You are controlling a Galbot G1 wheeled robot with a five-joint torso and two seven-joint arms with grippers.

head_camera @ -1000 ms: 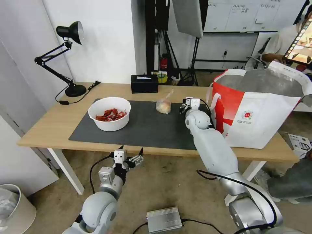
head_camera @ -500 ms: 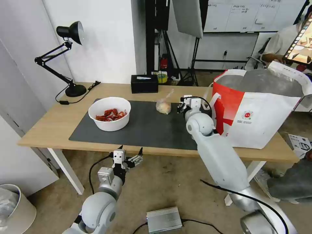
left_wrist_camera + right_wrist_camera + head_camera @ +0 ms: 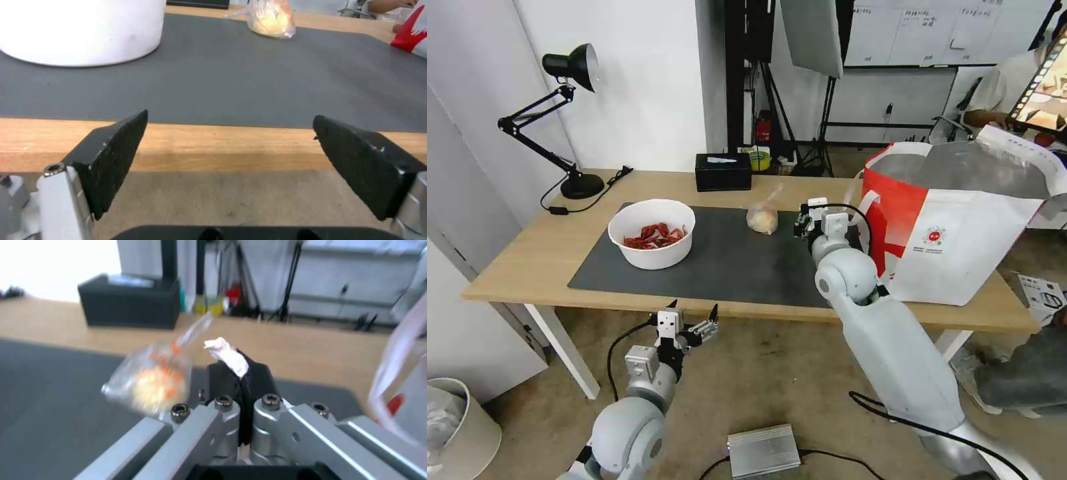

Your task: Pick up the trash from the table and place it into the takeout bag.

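— Where are your arms, nearest first?

— My left claw (image 3: 694, 319) hangs low, just before the worktop's (image 3: 520, 263) near edge and slightly above its top. Its two black fingers (image 3: 113, 156) stand wide apart with nothing between them. My right arm reaches forward over the dark mat (image 3: 727, 260), elbow bent near the front edge. My right claw (image 3: 804, 223) sits above the mat's far right part, beside the takeout bag (image 3: 960, 227).

— And that right claw, what is it doing?

— Its fingers are pressed together on a crumpled white tissue (image 3: 228, 355), which sticks out past their tips.

— What do you count on the worktop?

— One white bowl (image 3: 652, 233) of red crayfish shells, standing on the mat's left part. One knotted clear bag (image 3: 762, 215), farther back on the mat, just beside my right claw and apart from it. One tissue, the one I pinch. One takeout bag, upright at the right end with its mouth open and the foil lining showing.

— Anything behind those?

— One black tissue box (image 3: 723, 171) at the far edge, and one black desk lamp (image 3: 560, 120) at the far left corner.
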